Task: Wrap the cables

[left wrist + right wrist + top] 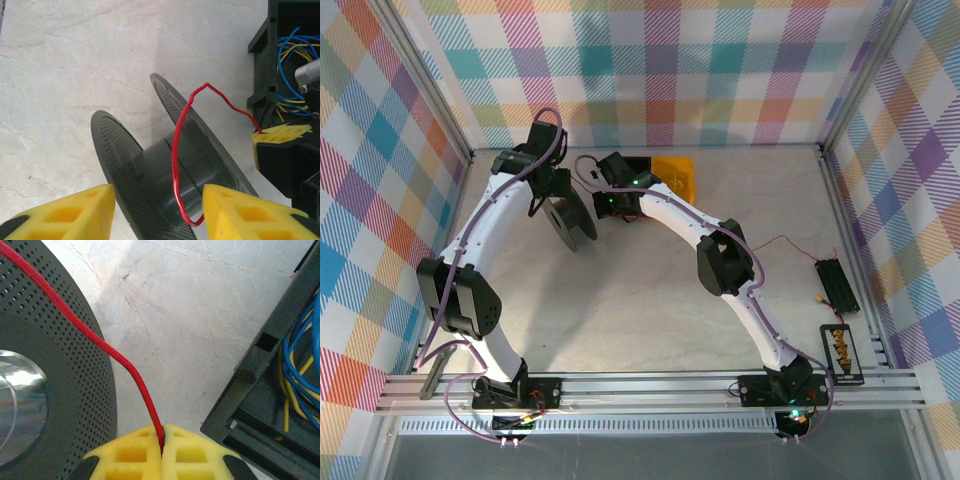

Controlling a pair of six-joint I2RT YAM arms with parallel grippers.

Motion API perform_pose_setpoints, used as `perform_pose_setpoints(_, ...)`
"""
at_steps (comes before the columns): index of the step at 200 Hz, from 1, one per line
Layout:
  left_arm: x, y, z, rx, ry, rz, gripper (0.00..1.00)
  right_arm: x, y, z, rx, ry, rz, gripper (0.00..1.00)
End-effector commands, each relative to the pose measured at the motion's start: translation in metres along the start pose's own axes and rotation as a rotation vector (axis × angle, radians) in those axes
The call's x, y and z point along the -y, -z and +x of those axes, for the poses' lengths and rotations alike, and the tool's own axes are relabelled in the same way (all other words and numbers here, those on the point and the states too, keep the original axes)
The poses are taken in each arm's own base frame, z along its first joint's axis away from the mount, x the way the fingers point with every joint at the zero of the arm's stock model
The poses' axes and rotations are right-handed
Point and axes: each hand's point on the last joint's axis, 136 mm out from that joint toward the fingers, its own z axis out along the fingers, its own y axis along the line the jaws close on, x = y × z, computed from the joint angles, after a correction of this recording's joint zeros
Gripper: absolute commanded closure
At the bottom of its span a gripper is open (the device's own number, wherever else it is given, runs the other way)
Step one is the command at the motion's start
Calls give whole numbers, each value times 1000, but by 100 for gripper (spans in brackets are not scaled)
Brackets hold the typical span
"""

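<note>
The cable is a thin red wire [174, 150] looped once over the hub of the black perforated spool [160, 175]. From there it arches over the far flange to the yellow fingertip [280, 134] of my right gripper. In the right wrist view the right gripper [162, 432] is shut on the wire [130, 371], which slants up across the spool flange [60, 365]. My left gripper [159, 215] is open, one yellow finger on each side of the hub, and the wire's curled end lies against its right finger. In the top view the spool [572, 222] stands on edge between both wrists.
A black bin with blue and yellow wires sits close to the spool [265, 60] [260, 390]. A yellow-orange box [675, 175] is at the back. A black holder [837, 285] with a thin red lead [790, 245] and a small black board [842, 352] lie at the right.
</note>
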Motion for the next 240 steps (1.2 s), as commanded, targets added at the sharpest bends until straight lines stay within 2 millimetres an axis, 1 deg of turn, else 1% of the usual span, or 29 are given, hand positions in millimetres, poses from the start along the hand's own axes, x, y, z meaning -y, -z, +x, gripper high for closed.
perform_pose_setpoints(1,-8,9,10,-39,-13,-33,45,-12,6,-8,17,10,-31,100)
perform_pose_setpoints(32,-8,1,28,-76,11,-15,40,-12,6,-8,18,9,-34,100)
perform_pose_setpoints(56,-8,-9,37,-94,25,-16,39,-13,6,-8,17,11,-37,100)
perform_pose_setpoints(125,-8,-21,38,-99,37,-27,40,-14,8,-8,17,12,-40,100)
perform_pose_setpoints(187,-13,-37,44,-122,39,-52,51,-15,8,-9,19,15,-44,100)
perform_pose_setpoints(201,-12,-39,44,-123,40,-49,57,-15,8,-8,18,15,-45,100)
perform_pose_setpoints(240,-12,-45,47,-132,44,-50,69,-15,9,-9,19,16,-43,100)
